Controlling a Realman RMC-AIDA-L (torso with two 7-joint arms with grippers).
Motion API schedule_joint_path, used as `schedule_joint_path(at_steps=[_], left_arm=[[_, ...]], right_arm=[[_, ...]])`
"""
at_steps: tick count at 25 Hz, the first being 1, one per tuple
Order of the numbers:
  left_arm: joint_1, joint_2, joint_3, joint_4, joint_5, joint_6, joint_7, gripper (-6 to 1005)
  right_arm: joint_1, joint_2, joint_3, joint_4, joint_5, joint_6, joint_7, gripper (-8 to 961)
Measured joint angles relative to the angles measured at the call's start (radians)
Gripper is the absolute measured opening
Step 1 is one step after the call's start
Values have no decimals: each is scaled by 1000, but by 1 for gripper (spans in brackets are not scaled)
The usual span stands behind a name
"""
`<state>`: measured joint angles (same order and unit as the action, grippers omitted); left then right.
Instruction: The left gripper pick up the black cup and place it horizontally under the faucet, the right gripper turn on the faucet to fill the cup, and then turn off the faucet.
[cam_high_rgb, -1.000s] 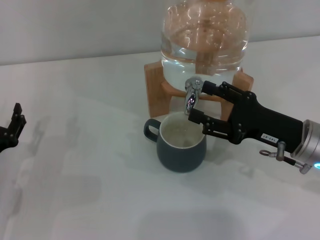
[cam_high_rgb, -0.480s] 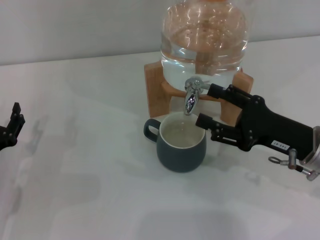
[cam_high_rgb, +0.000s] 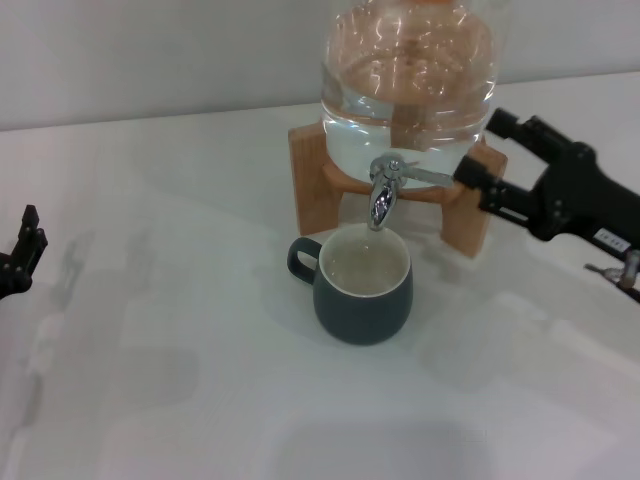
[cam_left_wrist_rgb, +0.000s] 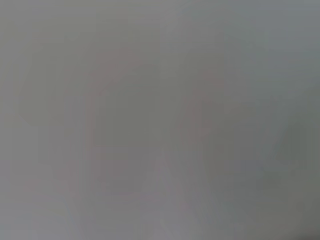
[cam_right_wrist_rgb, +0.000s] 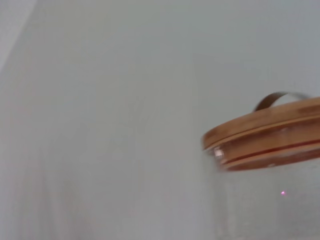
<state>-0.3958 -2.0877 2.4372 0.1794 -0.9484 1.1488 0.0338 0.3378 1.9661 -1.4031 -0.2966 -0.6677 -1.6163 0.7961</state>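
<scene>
The black cup (cam_high_rgb: 362, 290) stands upright on the white table (cam_high_rgb: 180, 330), its cream inside holding water, its handle pointing to the robot's left. Directly above it hangs the chrome faucet (cam_high_rgb: 383, 195), whose thin lever (cam_high_rgb: 428, 177) points toward the right arm. My right gripper (cam_high_rgb: 483, 151) is open, drawn back to the right of the lever and touching nothing. My left gripper (cam_high_rgb: 25, 252) sits at the far left edge of the head view, well away from the cup. The left wrist view shows only plain grey.
The clear water jug (cam_high_rgb: 408, 80) rests on a tan wooden stand (cam_high_rgb: 312, 180) behind the cup. In the right wrist view the jug's wooden lid (cam_right_wrist_rgb: 265, 132) shows against a pale wall. Bare table lies in front of the cup.
The right gripper has withdrawn from around the faucet lever, moving right and back. The cup and the left gripper have stayed put.
</scene>
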Motion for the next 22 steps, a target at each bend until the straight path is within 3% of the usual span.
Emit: schedule_joint_path(at_steps=[10, 19, 22], left_arm=[[0, 2, -2, -3, -3, 0, 0, 773], [-17, 3, -3, -38, -96, -1, 6, 773], [-24, 3, -3, -41, -138, 1, 6, 773]], right_arm=[[-36, -8, 159, 1, 0, 59, -3, 856], [-31, 36, 364, 1, 9, 215, -81, 855], [-27, 39, 419, 1, 39, 246, -102, 855]])
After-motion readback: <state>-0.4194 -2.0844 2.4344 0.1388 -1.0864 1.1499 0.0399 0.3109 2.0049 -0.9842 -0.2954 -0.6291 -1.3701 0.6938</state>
